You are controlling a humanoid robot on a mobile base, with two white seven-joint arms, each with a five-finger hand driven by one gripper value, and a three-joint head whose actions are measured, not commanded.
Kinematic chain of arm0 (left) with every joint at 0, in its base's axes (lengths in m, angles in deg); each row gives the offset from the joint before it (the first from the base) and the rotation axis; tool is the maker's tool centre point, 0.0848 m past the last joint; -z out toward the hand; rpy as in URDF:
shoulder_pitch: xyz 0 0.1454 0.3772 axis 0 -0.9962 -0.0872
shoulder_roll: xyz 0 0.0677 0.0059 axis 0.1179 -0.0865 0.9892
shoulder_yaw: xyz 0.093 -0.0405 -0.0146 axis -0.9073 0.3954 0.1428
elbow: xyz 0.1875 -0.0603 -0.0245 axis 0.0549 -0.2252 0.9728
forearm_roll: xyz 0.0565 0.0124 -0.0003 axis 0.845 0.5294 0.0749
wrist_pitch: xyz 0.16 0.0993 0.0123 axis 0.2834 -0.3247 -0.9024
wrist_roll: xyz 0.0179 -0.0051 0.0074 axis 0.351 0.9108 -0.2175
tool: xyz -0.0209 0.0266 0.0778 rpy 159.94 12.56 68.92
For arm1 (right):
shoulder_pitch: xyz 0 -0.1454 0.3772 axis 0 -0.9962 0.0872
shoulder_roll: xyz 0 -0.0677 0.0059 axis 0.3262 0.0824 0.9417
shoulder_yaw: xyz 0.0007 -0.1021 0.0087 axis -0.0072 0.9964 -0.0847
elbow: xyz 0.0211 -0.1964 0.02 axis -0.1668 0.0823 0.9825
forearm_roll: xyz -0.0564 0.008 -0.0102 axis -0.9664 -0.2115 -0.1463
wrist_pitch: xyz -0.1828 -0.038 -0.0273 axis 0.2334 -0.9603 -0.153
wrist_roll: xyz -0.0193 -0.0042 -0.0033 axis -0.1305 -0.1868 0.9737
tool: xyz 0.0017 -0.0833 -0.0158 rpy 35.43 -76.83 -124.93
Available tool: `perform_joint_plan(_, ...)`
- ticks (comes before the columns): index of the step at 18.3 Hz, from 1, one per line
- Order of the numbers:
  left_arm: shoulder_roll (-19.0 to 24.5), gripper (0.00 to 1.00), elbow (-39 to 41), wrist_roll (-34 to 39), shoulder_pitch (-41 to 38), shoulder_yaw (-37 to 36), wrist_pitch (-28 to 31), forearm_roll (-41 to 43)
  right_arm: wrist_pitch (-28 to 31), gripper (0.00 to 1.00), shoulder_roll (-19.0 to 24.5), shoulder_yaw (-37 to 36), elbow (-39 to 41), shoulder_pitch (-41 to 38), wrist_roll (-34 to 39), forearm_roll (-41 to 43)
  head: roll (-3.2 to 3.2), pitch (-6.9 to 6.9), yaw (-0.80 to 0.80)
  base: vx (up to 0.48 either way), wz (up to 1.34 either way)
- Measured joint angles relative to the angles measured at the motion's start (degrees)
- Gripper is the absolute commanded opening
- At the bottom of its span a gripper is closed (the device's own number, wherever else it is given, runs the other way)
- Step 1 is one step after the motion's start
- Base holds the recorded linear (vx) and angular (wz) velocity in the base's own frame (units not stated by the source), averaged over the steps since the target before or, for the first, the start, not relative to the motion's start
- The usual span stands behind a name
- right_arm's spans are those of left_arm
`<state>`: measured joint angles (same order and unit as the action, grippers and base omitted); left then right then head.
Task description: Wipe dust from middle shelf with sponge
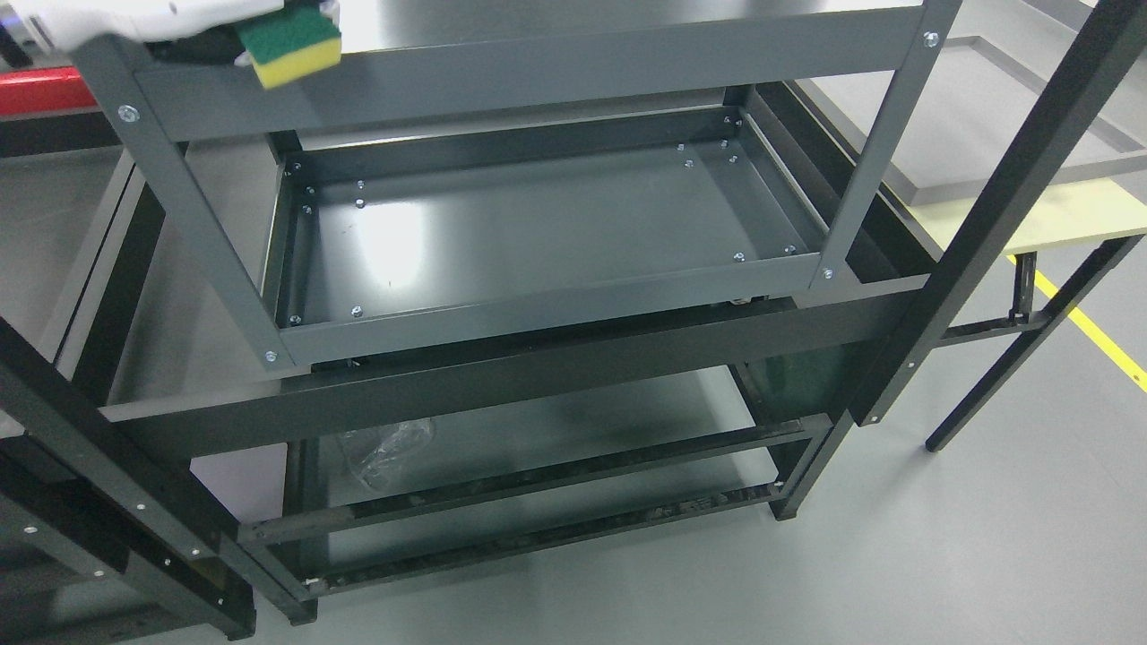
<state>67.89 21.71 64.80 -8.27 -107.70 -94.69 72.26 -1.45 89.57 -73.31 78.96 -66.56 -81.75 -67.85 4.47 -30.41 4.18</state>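
Sponge (pixel 291 47) sat at the top left, above the front rail of the cart's (pixel 529 67) top tier, gripped by a white hand (pixel 134 20) whose arm you could not trace to either side; its fingers looked closed around the sponge's far end, though most of the hand was cut off. Green scouring face was up, yellow foam below, long axis running roughly along that rail. Middle shelf (pixel 538 233), the tray directly below the rail, lay bare and glossy, with no sign you had reached it. By my reading the wiping itself was still entirely ahead of you.
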Motion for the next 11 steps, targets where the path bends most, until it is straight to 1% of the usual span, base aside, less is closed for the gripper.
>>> perform_joint_plan(2,-2.7,0.00,0.1,0.1,2.2,0.3,0.0,0.0,0.0,1.00,0.0,0.0,0.0,0.0,0.0,0.0,0.00,0.00,0.00,0.000,0.00)
perform_joint_plan(4,-6.8,0.00,-0.1,0.1,4.8,0.5,0.0,1.2,0.0,1.00,0.0,0.0,0.0,0.0,0.0,0.0,0.00,0.00,0.00,0.000,0.00)
perform_joint_plan(9,-19.6,0.00,-3.5,0.4,11.8,0.9,0.0,9.3,0.0,1.00,0.0,0.0,0.0,0.0,0.0,0.0,0.00,0.00,0.00,0.000,0.00)
perform_joint_plan(11,-23.6,0.00,-5.2,1.5,13.8,0.8,0.0,12.9,0.0,1.00,0.0,0.0,0.0,0.0,0.0,0.0,0.00,0.00,0.00,0.000,0.00)
